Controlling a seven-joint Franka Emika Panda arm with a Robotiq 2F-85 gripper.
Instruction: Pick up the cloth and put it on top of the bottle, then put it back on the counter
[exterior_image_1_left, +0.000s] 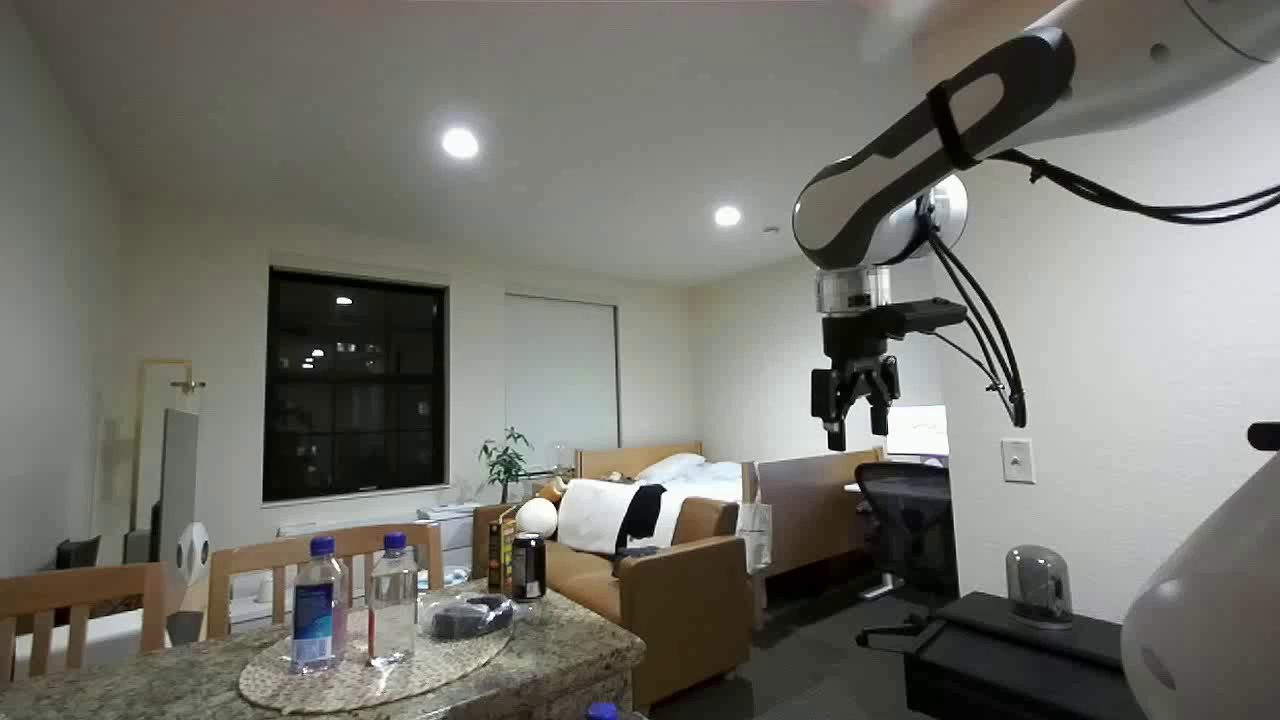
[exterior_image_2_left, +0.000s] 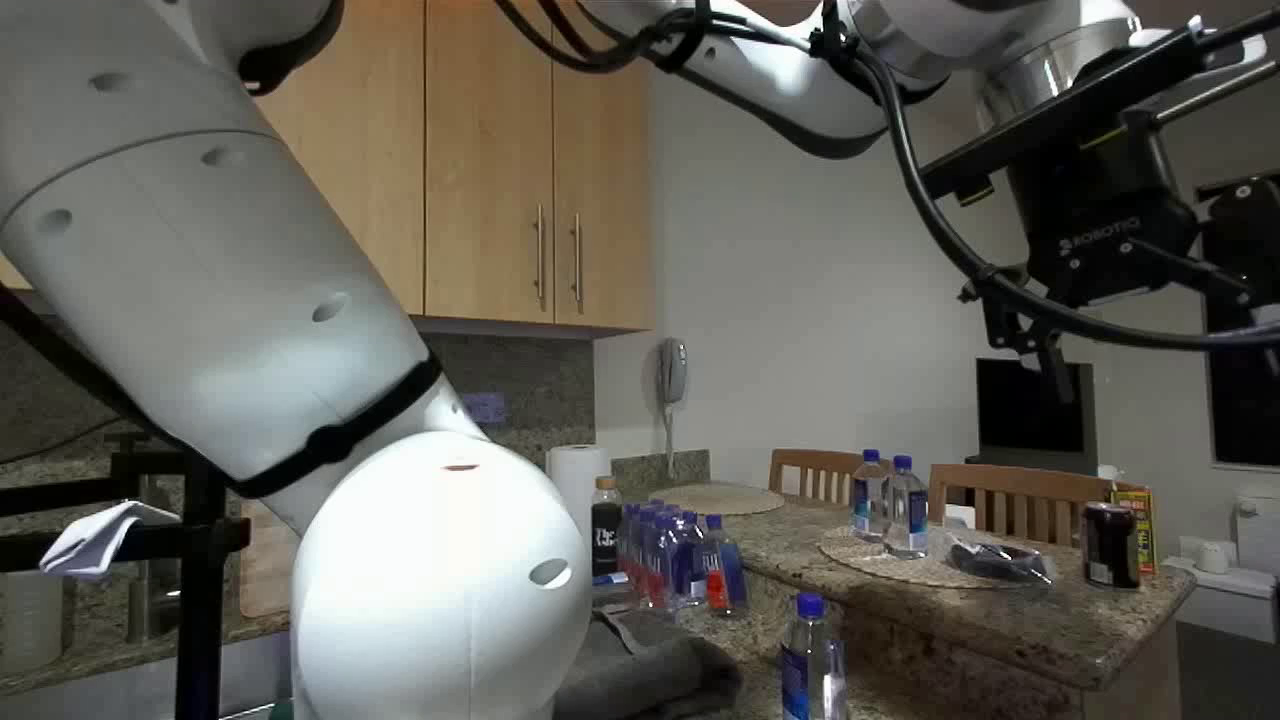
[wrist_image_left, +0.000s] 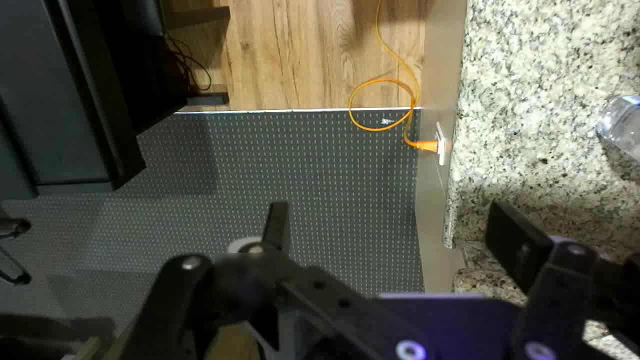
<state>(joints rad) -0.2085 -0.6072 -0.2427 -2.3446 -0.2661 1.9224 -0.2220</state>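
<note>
A grey folded cloth (exterior_image_2_left: 650, 675) lies on the lower counter (exterior_image_2_left: 760, 640), partly hidden behind the white arm. Beside it to the right stands a clear bottle (exterior_image_2_left: 797, 680) with a blue cap; its cap (exterior_image_1_left: 602, 711) just shows at the bottom edge in an exterior view. Part of a clear bottle (wrist_image_left: 625, 125) lies at the right edge of the wrist view, over the speckled counter (wrist_image_left: 525, 75). My gripper (exterior_image_1_left: 858, 428) hangs high in the air, pointing down, away from cloth and bottle. Its fingers (wrist_image_left: 278, 225) are spread wide with nothing between them.
Two bottles (exterior_image_1_left: 314, 615), a plastic-wrapped dark item (exterior_image_1_left: 470, 616) and a black can (exterior_image_2_left: 1110, 545) stand on the raised counter. Several bottles (exterior_image_2_left: 660, 565) cluster by the grey cloth. A black cabinet (wrist_image_left: 55, 100) and carpeted floor (wrist_image_left: 310, 175) lie below the gripper.
</note>
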